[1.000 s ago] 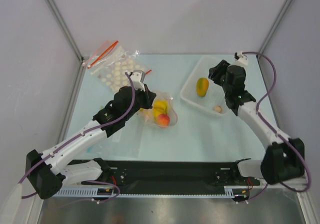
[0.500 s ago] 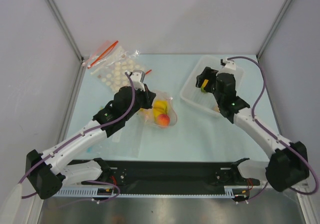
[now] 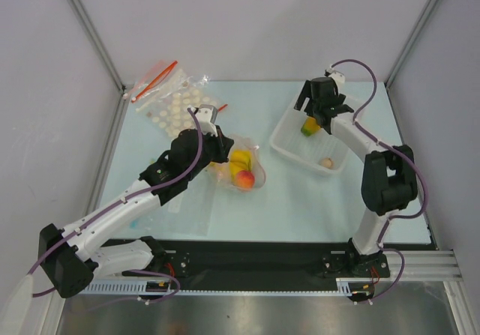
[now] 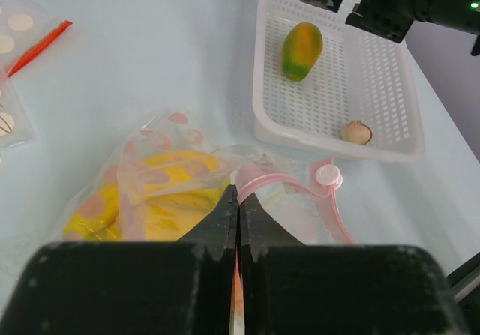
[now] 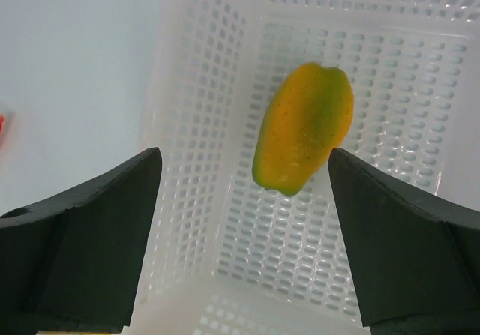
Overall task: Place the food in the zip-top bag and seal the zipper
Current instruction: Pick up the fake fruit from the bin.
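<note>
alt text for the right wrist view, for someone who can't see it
A green-and-yellow toy mango lies on the floor of a white perforated plastic basket, seen from above. The open right gripper hangs over it, its dark fingers framing the mango on either side, not yet gripping. A pale blue table shows at the upper left.

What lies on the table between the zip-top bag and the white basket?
Nothing: that stretch is bare pale table. The top external view shows it between the zip-top bag and the basket, and the left wrist view agrees.
</note>
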Action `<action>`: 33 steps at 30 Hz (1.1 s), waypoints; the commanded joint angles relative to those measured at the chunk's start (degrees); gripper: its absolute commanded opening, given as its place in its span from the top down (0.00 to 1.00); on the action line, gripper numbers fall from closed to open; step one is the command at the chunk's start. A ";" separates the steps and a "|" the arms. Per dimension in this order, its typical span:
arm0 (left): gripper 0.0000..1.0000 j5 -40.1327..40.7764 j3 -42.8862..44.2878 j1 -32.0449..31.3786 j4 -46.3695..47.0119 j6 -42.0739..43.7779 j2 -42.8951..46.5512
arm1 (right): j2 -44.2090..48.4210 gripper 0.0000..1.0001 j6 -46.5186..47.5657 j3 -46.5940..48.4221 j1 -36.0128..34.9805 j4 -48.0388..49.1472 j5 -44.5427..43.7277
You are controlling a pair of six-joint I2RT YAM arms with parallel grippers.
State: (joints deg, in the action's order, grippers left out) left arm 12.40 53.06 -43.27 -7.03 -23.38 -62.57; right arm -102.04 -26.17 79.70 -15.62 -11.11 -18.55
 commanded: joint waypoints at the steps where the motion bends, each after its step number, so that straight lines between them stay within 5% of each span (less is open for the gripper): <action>1: 1.00 0.52 1.61 -0.24 1.67 1.23 0.78 | -5.44 0.03 -4.40 4.40 0.85 -5.67 -4.83; 12: 1.00 0.25 1.70 -0.24 1.84 1.05 0.60 | -12.12 0.03 -12.93 4.50 4.27 -5.06 -3.52; 20: 1.00 0.52 1.70 -0.24 1.67 1.14 0.69 | -16.08 0.14 -13.55 5.55 6.47 -2.34 4.03; 26: 1.00 0.43 1.70 -0.24 1.67 1.14 0.69 | -13.72 0.50 -12.50 2.67 6.92 -0.32 5.10; 33: 1.00 0.08 1.52 -0.24 1.67 1.05 1.13 | 3.22 0.59 -7.68 -6.56 4.37 4.08 2.11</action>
State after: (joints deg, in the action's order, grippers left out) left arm 12.36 53.06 -43.29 -7.03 -23.38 -62.57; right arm -109.93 -37.30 74.89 -9.41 -11.73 -14.41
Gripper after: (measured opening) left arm 0.009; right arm 0.643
